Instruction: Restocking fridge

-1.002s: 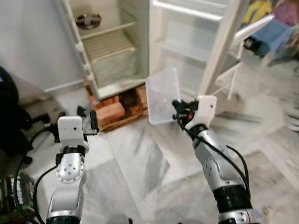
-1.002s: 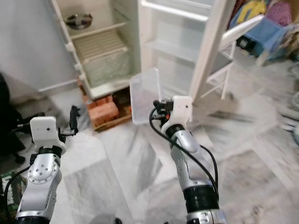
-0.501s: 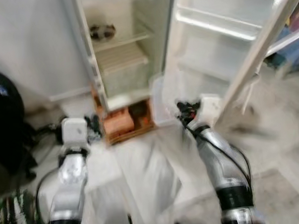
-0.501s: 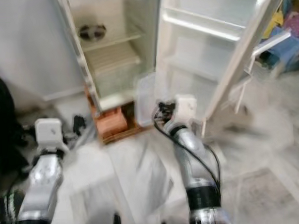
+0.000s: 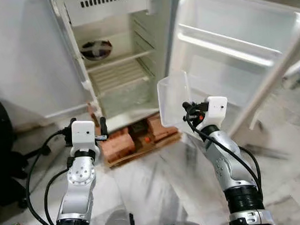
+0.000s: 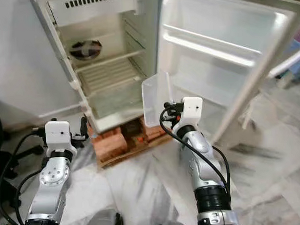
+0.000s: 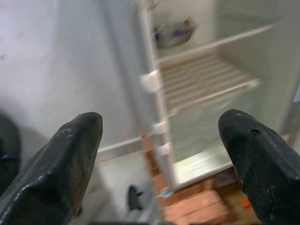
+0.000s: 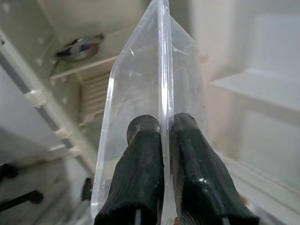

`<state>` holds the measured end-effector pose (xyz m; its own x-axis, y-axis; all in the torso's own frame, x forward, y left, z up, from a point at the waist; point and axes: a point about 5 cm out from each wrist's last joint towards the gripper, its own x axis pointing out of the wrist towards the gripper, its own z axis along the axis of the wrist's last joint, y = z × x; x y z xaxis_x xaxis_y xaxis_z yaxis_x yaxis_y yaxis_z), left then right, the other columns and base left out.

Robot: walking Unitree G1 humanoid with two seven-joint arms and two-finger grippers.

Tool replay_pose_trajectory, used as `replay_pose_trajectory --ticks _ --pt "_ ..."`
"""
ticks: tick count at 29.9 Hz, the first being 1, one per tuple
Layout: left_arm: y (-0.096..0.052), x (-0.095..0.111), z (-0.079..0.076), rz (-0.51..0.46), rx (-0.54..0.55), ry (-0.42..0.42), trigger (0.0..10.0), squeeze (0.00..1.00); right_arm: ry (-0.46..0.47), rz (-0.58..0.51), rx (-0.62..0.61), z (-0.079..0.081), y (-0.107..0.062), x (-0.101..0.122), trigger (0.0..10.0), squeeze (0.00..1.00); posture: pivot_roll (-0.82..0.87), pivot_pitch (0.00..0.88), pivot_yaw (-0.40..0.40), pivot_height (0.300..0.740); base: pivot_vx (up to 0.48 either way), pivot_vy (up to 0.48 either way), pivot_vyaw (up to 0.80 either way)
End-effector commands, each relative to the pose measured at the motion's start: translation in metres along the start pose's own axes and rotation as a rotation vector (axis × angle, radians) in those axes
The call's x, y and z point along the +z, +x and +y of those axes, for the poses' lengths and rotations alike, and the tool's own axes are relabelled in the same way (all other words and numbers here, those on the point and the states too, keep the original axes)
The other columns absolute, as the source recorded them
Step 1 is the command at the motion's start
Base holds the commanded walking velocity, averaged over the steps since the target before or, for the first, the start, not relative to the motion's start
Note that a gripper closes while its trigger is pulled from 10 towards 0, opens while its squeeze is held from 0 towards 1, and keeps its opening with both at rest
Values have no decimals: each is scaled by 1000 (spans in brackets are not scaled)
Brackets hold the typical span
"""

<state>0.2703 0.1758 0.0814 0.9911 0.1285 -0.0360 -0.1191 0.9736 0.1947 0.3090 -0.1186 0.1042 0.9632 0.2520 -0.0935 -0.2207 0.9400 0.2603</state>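
The view tips up and closes in on the fridge (image 5: 112, 54): a second ago it sat in the upper part of the frame with a wide stretch of floor below, and now the open cabinet and its door (image 5: 237, 54) take up the whole upper half, sharp again after half a second of blur. That reads as the robot walking up and settling, not the things shifting.

The right gripper (image 5: 188, 109) sits right of centre, its fingers (image 8: 140, 154) pressed together on the rim of the clear tub (image 5: 173, 99), pinching the wall between them. The tub is held upright, just as it was a second ago, and now hangs in front of the gap between cabinet and door.

The left gripper (image 5: 86, 129), lower left, has its fingers (image 7: 70, 154) spread wide and carries nothing.

A metal bowl (image 5: 96, 49) sits on the upper shelf; the wire shelf (image 5: 121, 76) below looks bare. My read: the approach is nearly done, and the tub is close to being set inside.
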Motion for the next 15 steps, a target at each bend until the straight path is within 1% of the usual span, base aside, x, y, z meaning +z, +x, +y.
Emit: replay_pose_trajectory --ticks 1,10,14,15 --pt "0 1 1 4 12 1 10000 0 -14 -1 8 -1 0 2 10000 0 104 104 -16 740 480 0 0" --pt "-1 -2 2 31 34 9 10000 0 -24 -8 47 4 1 3 10000 0 107 103 -17 740 480 0 0" --pt "-1 -3 1 40 30 12 10000 0 -25 -11 46 5 2 4 10000 0 108 102 -16 740 480 0 780" --pt "-1 -4 1 46 28 15 10000 0 -18 -10 39 4 2 4 10000 0 108 102 -16 740 480 0 0"
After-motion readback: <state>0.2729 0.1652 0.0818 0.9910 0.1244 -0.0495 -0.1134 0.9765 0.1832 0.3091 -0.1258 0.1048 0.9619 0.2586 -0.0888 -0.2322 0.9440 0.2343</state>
